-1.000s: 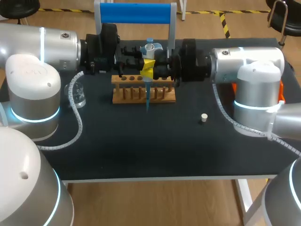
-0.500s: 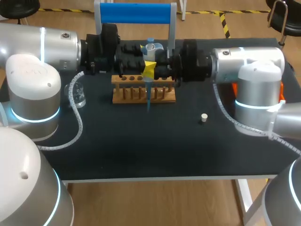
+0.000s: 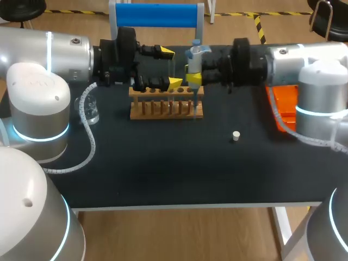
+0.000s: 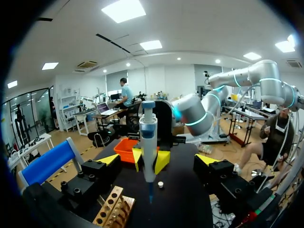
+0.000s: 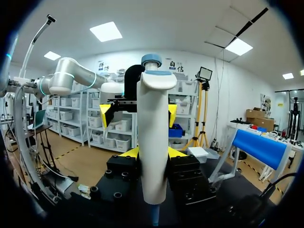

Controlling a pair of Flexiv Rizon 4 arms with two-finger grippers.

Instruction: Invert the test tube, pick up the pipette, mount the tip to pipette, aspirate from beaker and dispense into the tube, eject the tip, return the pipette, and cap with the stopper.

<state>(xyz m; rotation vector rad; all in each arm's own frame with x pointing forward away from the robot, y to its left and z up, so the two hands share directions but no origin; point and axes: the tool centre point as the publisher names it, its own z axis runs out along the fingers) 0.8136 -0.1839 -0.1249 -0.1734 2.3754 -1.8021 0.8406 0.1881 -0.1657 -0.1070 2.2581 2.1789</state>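
My right gripper (image 3: pixel 193 73) is shut on the white-and-blue pipette (image 3: pixel 194 60), held upright with its blue tip (image 3: pixel 194 107) hanging over the right end of the wooden tube rack (image 3: pixel 166 104). In the right wrist view the pipette (image 5: pixel 153 137) stands between my right gripper's (image 5: pixel 153 154) fingers. My left gripper (image 3: pixel 169 67) stands open just left of the pipette, touching nothing. From the left wrist view, the pipette (image 4: pixel 148 142) hangs ahead of the open left gripper (image 4: pixel 157 160). A small white stopper (image 3: pixel 235 136) lies on the table. A glass beaker (image 3: pixel 90 109) stands at the left.
An orange tray (image 3: pixel 285 106) sits at the table's right edge under my right arm. A blue-topped stand (image 3: pixel 156 15) rises behind the rack. The black table (image 3: pixel 163 163) stretches in front of the rack.
My left gripper has opened and let go of the pipette. My right arm has drawn back to the right, carrying the pipette from the rack's middle to its right end.
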